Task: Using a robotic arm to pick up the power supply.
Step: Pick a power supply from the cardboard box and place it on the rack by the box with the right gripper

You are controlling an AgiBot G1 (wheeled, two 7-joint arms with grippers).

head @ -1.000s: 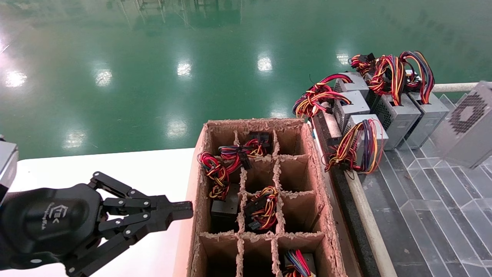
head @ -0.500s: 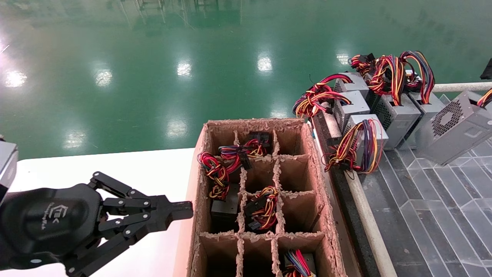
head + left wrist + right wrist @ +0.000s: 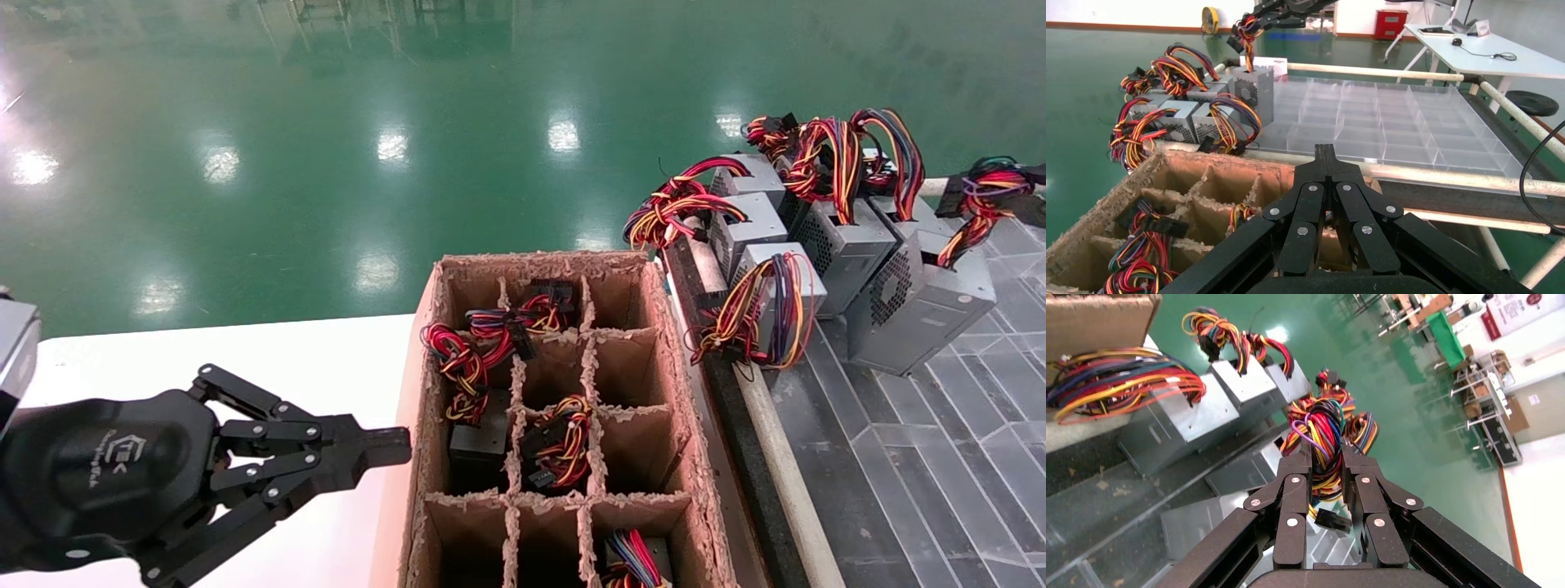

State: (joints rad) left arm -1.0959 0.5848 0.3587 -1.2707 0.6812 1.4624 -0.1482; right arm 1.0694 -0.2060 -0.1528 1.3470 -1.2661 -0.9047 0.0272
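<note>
Gripping its bunched wires, the right end effector [image 3: 1326,454] holds the silver, honeycomb-vented power supply [image 3: 919,310].

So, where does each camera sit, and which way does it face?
Head view: on the robot's head, looking forward and down at the divided cardboard box and power supply; left gripper shows, jaws shut.
Left wrist view: behind the left gripper, facing across the box toward the clear tray.
Right wrist view: behind the right gripper, jaws shut on the power supply's wires.
Head and left wrist views share box and power supply.
</note>
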